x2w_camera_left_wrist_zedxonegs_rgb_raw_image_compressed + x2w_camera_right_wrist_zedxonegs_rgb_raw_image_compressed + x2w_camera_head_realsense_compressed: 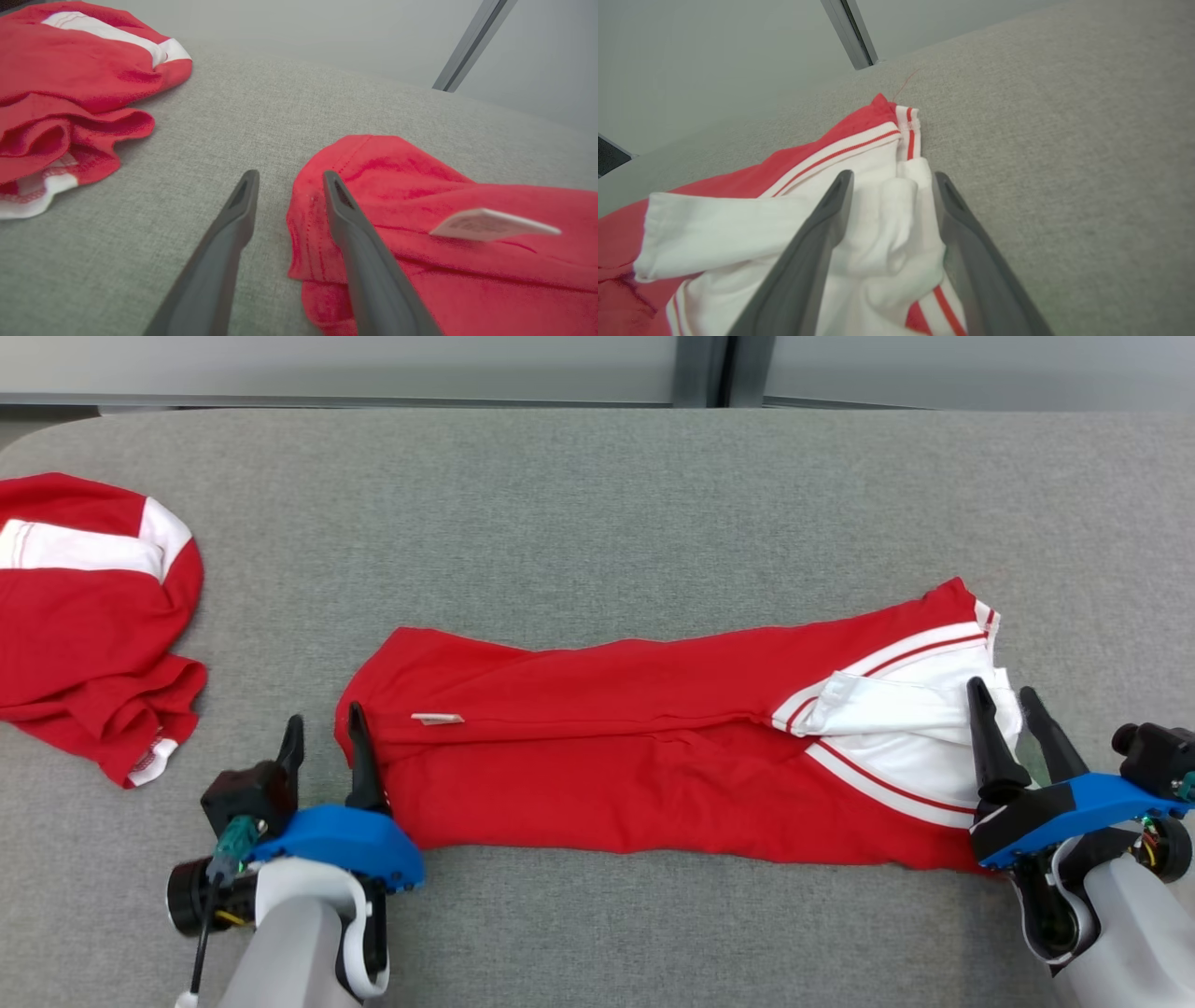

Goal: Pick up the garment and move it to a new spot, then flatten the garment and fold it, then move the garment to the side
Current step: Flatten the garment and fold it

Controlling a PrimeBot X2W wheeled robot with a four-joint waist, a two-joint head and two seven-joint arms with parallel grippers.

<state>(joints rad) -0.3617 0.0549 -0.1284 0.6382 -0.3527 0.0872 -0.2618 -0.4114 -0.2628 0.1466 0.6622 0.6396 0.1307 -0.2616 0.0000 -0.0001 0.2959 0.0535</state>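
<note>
Red jersey with white panels and thin red piping, the garment (pixel 635 747) lies on the grey desk (pixel 597 504) as one long strip, doubled over along its length, with a small white label (pixel 437 718) showing near its left end. A second red-and-white heap (pixel 84 635) sits well apart from that left end and is no part of this step.

The left fingers (pixel 361 756) are spread at the garment's left end. One hangs over the stitched hem and the other over bare desk just beside it, and nothing is pinched between them. The right fingers (pixel 988 737) are spread too, at the garment's right end. A bunch of the white panel lies loosely between them, but they are not pressed onto it.

Judging by how the strip lies, the lengthwise fold is made and a crosswise fold is likely to follow. The cloth looks light, soft and limp. It will sag, and its layers may slide apart if lifted from a single point. The best hold is probably at the two corners of one end, with both layers pinched together on the hem, where the doubled stitching gives more to grip. The rumpled white panel at the right end looks loose and would want smoothing before it is caught, or the fold may come out lumpy.
</note>
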